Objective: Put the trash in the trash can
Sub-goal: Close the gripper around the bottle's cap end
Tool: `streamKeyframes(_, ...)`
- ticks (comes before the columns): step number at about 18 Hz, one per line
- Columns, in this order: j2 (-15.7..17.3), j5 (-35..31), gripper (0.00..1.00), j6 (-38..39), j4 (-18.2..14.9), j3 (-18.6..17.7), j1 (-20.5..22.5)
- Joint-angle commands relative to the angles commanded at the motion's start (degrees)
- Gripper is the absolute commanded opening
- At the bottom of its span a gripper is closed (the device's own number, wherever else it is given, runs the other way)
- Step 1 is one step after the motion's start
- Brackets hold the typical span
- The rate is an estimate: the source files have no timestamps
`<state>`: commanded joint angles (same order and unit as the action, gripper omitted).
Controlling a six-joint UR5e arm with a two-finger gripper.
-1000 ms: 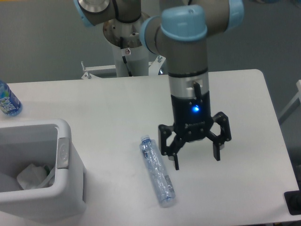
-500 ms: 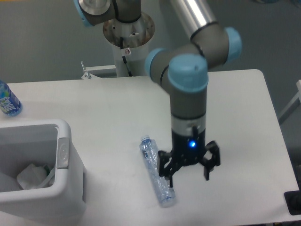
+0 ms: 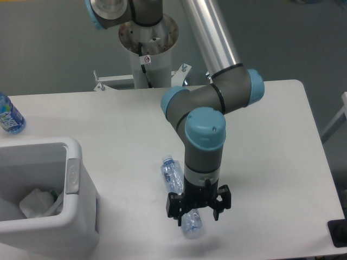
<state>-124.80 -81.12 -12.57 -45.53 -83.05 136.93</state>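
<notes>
We see the pincer (image 3: 198, 208) pointing down at a tilt over the crushed plastic bottle (image 3: 179, 190), its 2 fingers spread and straddling the bottle's lower half, not yet pressed against it. The bottle lies flat on the white surface (image 3: 271, 135). Well to the left stands the trash can (image 3: 70, 216), with the paper wad (image 3: 37, 201) already inside. A blue-labelled bottle (image 3: 8, 115) sits at the far left edge.
</notes>
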Motion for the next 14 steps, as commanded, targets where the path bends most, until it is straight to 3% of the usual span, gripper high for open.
streamKeyframes(8,-2.3,-0.4,1.00,0.4,0.3,-0.2,-0.9)
streamKeyframes(14,-3.7,-4.6,1.00,0.4,0.4,-0.9,-1.7)
